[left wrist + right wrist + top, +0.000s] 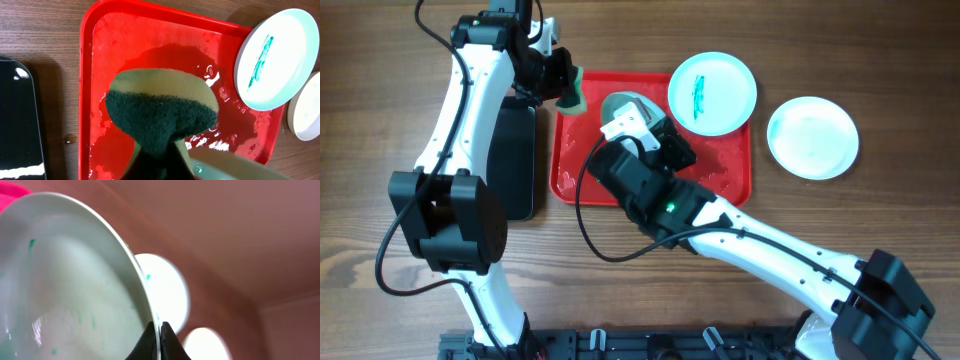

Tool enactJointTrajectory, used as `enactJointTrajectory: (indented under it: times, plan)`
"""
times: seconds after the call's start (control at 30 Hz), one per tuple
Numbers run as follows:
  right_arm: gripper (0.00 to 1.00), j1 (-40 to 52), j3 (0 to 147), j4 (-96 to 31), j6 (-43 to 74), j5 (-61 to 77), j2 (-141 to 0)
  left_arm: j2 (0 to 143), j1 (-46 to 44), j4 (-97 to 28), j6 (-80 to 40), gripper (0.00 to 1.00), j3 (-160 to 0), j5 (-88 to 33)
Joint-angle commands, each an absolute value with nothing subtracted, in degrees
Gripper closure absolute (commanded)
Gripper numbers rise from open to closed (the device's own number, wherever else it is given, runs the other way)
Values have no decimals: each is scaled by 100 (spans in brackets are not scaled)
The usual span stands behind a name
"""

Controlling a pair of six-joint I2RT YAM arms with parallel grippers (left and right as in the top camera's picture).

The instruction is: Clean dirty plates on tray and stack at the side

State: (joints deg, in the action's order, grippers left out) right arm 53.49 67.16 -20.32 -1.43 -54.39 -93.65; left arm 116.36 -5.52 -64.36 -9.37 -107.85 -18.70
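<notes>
Slip risk: right pincer (pixel 157 330) is clamped thinly on the rim of a pale round shallow plate (pixel 75 280), held tilted above the wet flat red plastic tray (pixel 565 170). Beside it, left pincer (pixel 154 152) is closed on a green-and-yellow sponge (pixel 160 107); a hard scrub could lever the plate loose.

wet glossy red plastic tray (pixel 90 75), rough green sponge (pixel 160 117), wood-grain table (pixel 380 100)
</notes>
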Motion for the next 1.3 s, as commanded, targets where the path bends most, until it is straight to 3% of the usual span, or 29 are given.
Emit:
enactJointTrajectory:
  times: [0.0, 0.33, 0.5, 0.9, 1.27]
  plan:
    - [96, 4925, 6700, -2239, 1214, -3575, -9419, 11714, -567, -6484, -991, 96, -10746, -1835]
    - [96, 3006, 6702, -2665, 1763, 1186, -9732, 11714, -598, -6523, -941, 96, -10746, -1833]
    - [96, 2825, 6709, -2399, 2626, 1946, -10523, 11714, -788, -6460, -928, 96, -10746, -1636]
    - [95, 2825, 6711, -1691, 4377, 1264, -11306, 11719, -1422, -6025, -1256, 96, -10158, -779]
    - [96, 2825, 6711, -1608, 4390, 1111, -11306, 11730, -1865, -4751, -1509, 96, -8632, -784]
